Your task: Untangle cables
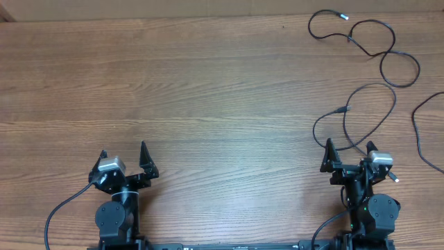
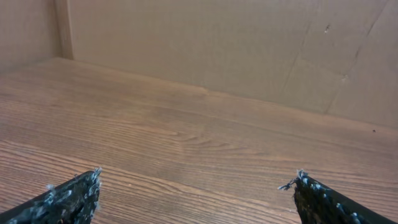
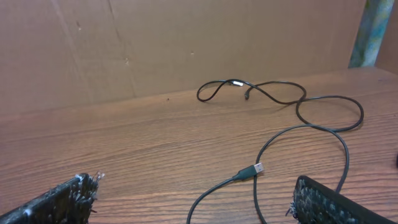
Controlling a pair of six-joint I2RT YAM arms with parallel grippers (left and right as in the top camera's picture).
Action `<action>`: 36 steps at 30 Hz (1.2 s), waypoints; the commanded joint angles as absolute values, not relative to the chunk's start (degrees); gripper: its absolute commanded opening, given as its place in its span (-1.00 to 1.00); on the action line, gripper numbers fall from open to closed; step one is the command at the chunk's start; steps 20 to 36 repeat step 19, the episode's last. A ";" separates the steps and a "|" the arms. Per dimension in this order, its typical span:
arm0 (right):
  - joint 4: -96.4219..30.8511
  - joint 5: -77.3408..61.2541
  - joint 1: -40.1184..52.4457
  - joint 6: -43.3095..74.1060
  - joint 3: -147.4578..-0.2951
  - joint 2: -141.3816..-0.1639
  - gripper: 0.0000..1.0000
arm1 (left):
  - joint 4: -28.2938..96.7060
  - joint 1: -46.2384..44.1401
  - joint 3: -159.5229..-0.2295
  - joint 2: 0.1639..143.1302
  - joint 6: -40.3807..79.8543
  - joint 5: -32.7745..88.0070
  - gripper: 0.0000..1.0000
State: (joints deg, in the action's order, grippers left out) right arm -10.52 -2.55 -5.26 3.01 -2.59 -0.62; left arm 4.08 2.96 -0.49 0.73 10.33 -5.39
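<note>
While both arms sit at the near table edge, the left gripper shows its two black fingers spread wide apart, gripping nothing, above bare brown wood-grain tabletop. The right gripper likewise has its fingers wide apart and empty. Thin black cables with silvery plug ends lie as loose loops on the table's right side. One loops just ahead of the right gripper, another lies in the far right corner, and a further stretch runs off the right edge. A brown cardboard wall backs the table.
</note>
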 commanded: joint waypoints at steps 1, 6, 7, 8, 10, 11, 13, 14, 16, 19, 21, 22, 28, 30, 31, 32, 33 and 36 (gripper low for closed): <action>-10.26 -2.20 -5.61 3.20 -2.94 -0.16 1.00 | 4.05 2.59 -0.30 0.25 9.21 -4.89 0.99; -10.26 -2.20 -5.61 3.20 -2.94 -0.16 1.00 | 4.08 2.59 -0.30 0.25 9.21 -4.89 0.99; -10.26 -2.20 -5.61 3.20 -2.94 -0.16 1.00 | 4.05 2.59 -0.30 0.25 9.21 -4.89 0.99; -10.26 -2.20 -5.61 3.20 -2.94 -0.16 1.00 | 4.05 2.59 -0.30 0.25 9.21 -4.89 0.99; -10.26 -2.20 -5.61 3.20 -2.94 -0.16 1.00 | 4.05 2.59 -0.30 0.25 9.21 -4.89 0.99; -10.26 -2.20 -5.61 3.20 -2.94 -0.16 1.00 | 4.05 2.59 -0.30 0.25 9.21 -4.89 0.99; -10.26 -2.20 -5.61 3.20 -2.94 -0.16 1.00 | 4.05 2.59 -0.30 0.25 9.21 -4.89 0.99; -10.26 -2.20 -5.61 3.20 -2.94 -0.16 1.00 | 4.05 2.59 -0.30 0.25 9.21 -4.89 0.99; -10.26 -2.20 -5.61 3.20 -2.94 -0.16 1.00 | 4.05 2.59 -0.30 0.25 9.21 -4.89 0.99; -10.26 -2.20 -5.61 3.20 -2.94 -0.16 1.00 | 4.05 2.59 -0.30 0.25 9.21 -4.89 0.99; -10.26 -2.20 -5.61 3.20 -2.94 -0.16 1.00 | 4.05 2.59 -0.30 0.25 9.21 -4.89 0.99; -10.26 -2.20 -5.61 3.20 -2.94 -0.16 1.00 | 4.05 2.59 -0.30 0.25 9.21 -4.89 0.99; -10.26 -2.20 -5.61 3.20 -2.94 -0.16 1.00 | 4.05 2.59 -0.30 0.25 9.21 -4.89 0.99; -10.26 -2.20 -5.61 3.20 -2.94 -0.16 1.00 | 4.05 2.59 -0.30 0.25 9.21 -4.89 0.99; -10.26 -2.20 -5.61 3.20 -2.94 -0.16 1.00 | 4.05 2.59 -0.30 0.25 9.21 -4.89 0.99; -10.26 -2.20 -5.61 3.20 -2.94 -0.16 1.00 | 4.05 2.59 -0.30 0.25 9.21 -4.89 0.99; -10.26 -2.20 -5.61 3.20 -2.94 -0.16 1.00 | 4.05 2.59 -0.30 0.25 9.21 -4.89 0.99; -10.26 -2.20 -5.61 3.20 -2.94 -0.16 1.00 | 4.05 2.59 -0.30 0.25 9.21 -4.89 0.99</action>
